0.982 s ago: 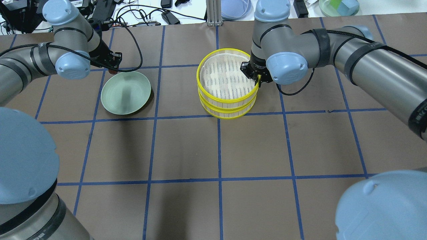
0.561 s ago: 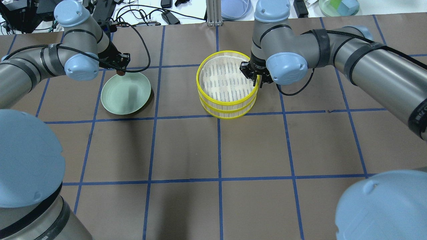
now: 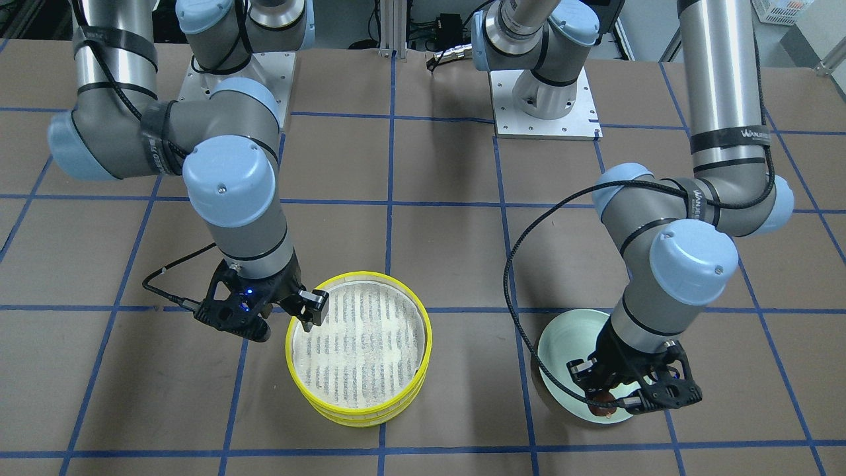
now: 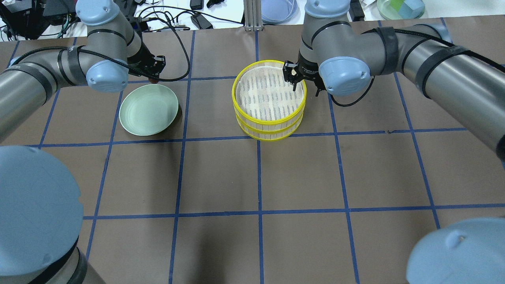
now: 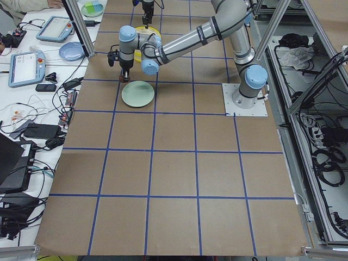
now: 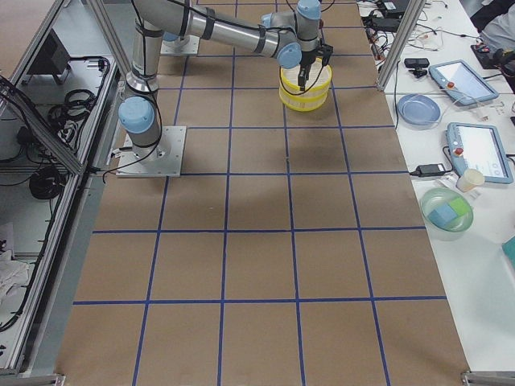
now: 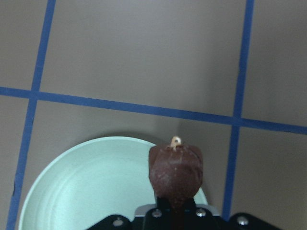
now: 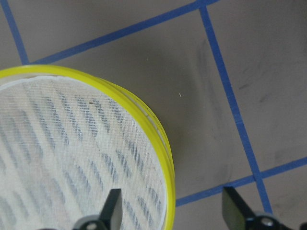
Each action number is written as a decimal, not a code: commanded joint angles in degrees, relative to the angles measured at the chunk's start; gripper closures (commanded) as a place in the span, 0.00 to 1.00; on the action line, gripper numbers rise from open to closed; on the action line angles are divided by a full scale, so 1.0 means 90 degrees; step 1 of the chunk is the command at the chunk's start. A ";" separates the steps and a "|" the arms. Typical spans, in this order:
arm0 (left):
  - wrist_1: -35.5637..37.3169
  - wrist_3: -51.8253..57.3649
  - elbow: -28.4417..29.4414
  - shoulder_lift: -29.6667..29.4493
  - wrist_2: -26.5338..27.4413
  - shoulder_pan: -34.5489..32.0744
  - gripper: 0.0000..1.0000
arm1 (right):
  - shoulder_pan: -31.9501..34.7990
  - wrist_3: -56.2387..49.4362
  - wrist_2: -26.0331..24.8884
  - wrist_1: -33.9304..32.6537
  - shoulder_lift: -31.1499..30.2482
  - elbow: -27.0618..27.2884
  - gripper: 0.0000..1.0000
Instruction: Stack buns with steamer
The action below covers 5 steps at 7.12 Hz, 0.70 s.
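Note:
The steamer is two yellow-rimmed tiers stacked at the table's middle, also in the front view; the top mesh is bare. My right gripper is open and empty, hovering over the top tier's far right rim, its jaws on either side of the rim in the right wrist view. My left gripper is shut on the dark reddish-brown bun, held above the far edge of the pale green plate. The bun also shows in the front view. The cream-white bun is hidden.
Cables, a blue dish and a green container lie beyond the table's far edge. The arm bases stand at the robot's side. The brown blue-gridded mat covers the table.
My left gripper has carried the brown bun rightward along the plate's far edge. My right gripper has let go of the top tier's rim, opened and drawn up.

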 commanded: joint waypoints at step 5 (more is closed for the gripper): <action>-0.0151 -0.3447 -0.0030 0.0387 -0.0806 -0.1942 1.00 | -0.1035 -0.2662 -0.0020 0.2905 -0.2478 -0.0031 0.00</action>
